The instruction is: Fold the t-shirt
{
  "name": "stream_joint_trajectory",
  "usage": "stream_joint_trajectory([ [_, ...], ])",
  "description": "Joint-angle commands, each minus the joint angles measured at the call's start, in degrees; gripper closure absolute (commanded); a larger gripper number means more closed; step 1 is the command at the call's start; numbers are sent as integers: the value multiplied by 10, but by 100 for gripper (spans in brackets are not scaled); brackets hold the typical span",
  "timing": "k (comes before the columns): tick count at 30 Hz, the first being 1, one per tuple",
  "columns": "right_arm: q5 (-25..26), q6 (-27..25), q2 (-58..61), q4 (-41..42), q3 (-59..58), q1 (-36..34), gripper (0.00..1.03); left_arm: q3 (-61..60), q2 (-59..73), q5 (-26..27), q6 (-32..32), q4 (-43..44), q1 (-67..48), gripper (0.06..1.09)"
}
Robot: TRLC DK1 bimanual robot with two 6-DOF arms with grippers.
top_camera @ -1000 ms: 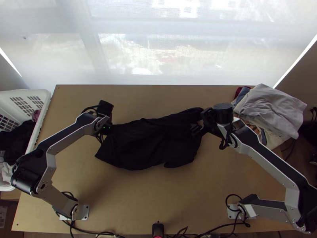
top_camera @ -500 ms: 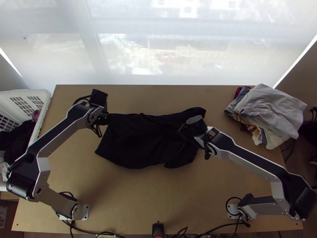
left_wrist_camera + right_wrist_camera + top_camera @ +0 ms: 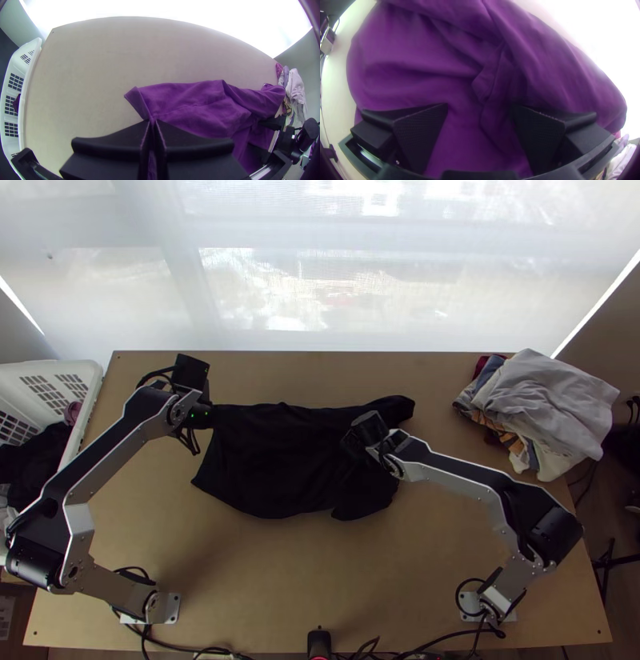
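At the left, the left tool (image 3: 152, 121) is clenched on the dark t-shirt (image 3: 276, 456), pinching its far left end, with a small corner of cloth poking out beyond the grip. From there the shirt lies mid-table, its long axis running left to right, wrinkled and partly doubled over, a lobe hanging toward the near edge at its right. The right tool (image 3: 479, 106) is spread wide above the right part of the shirt, a loose crease between its fingers. It is the nearer one to that end, so the coming move seems to call for it to go straight down and close there; it might well gather too many layers.

The white laundry basket (image 3: 90, 370) stands at the left side of the bare wooden tabletop (image 3: 264, 580). At the far right corner is a rumpled pile of clothes (image 3: 544, 396), and behind everything a bright, sheer window covering (image 3: 320, 276).
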Motion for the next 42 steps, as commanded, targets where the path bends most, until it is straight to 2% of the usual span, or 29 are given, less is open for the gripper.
stream_joint_trajectory([
  [1,12,-7,55,12,34,-36,48,2,-2,1,-2,-7,-2,105],
  [4,12,-13,57,13,43,-46,91,2,-5,1,-3,-11,-3,105],
  [5,12,-13,55,13,45,-47,100,2,-5,1,-3,-13,-3,105],
  [14,12,-10,-15,7,50,-49,100,0,-24,1,0,-23,5,105],
  [26,11,2,-133,-101,48,-3,100,-1,-54,1,0,-26,9,105],
  [33,11,0,-157,-113,-26,2,100,-5,-59,2,-1,-39,6,105],
  [34,11,0,-161,-113,-41,5,95,-7,-61,2,-1,-39,5,105],
  [36,10,0,-165,-113,-65,7,71,-13,-66,2,0,-39,5,105],
  [39,10,-1,-169,-122,-84,7,22,-19,-68,2,1,-40,6,105],
  [40,10,-4,-169,-128,-84,7,13,-19,-68,3,1,-40,6,105],
  [42,7,-11,-172,-133,-82,6,9,-19,-68,3,1,-39,7,105],
])
